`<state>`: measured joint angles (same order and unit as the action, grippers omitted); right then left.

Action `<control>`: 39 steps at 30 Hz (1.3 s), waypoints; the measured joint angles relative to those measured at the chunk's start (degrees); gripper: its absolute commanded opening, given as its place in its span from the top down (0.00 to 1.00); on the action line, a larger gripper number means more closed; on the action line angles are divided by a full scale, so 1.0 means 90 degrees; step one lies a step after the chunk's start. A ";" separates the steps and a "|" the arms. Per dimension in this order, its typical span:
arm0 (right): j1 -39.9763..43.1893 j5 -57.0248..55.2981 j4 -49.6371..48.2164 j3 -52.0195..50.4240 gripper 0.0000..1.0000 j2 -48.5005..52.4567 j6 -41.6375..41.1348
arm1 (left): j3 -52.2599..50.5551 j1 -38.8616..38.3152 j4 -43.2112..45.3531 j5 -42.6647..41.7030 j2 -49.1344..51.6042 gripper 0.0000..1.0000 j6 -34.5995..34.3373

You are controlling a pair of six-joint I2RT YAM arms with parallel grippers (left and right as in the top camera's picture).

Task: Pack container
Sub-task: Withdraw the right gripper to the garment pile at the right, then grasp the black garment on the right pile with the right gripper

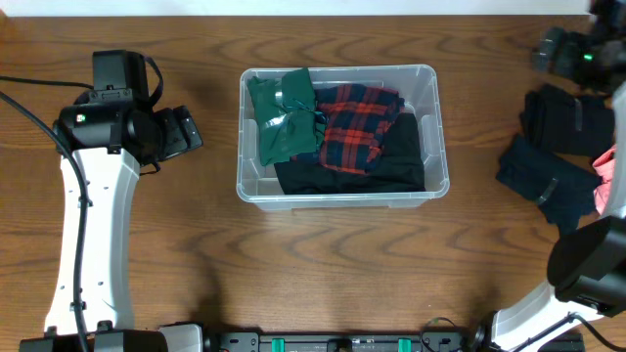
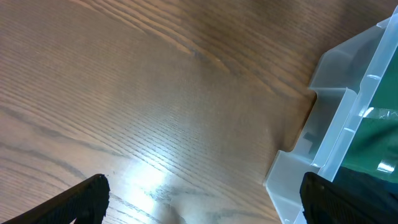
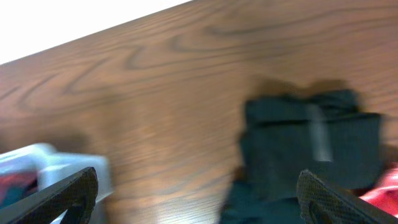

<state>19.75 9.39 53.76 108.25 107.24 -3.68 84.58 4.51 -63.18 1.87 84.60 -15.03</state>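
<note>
**Open wood flanks a full tub**

Bare desk (image 1: 313, 279) runs across the lower centre of the frame and between the container (image 1: 342, 199) and the dark clothes (image 1: 553, 176) at right. The container, mid-frame, is packed with folded garments (image 1: 357, 127); the left arm (image 1: 93, 225) blocks the left edge.

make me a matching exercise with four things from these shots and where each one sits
Things:
1 green garment
2 plaid garment
3 dark clothes pile
4 left gripper

Places:
a on the table, right of the container
b above bare wood, left of the container
c at the container's left end
d in the container's middle

Pairs: 1-c, 2-d, 3-a, 4-b
</note>
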 measured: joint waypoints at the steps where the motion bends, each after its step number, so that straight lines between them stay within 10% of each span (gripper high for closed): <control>1: 0.0165 0.0022 -0.0083 -0.0002 0.01 0.0049 0.0087 | 0.0000 0.0000 0.0000 0.0000 0.0000 0.02 0.0000; 22: 0.2773 0.1110 -0.0731 -0.0083 0.01 0.2157 0.2023 | 0.0000 0.0000 -0.0114 0.0000 0.0000 0.02 0.0000; 39: 0.2657 0.1528 -0.2103 -0.0092 0.02 0.3128 0.2620 | 0.0000 0.0000 -0.0112 0.0000 0.0000 0.02 0.0000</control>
<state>43.66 23.14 34.83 107.42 135.39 19.90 84.58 4.51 -64.18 1.87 84.60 -15.03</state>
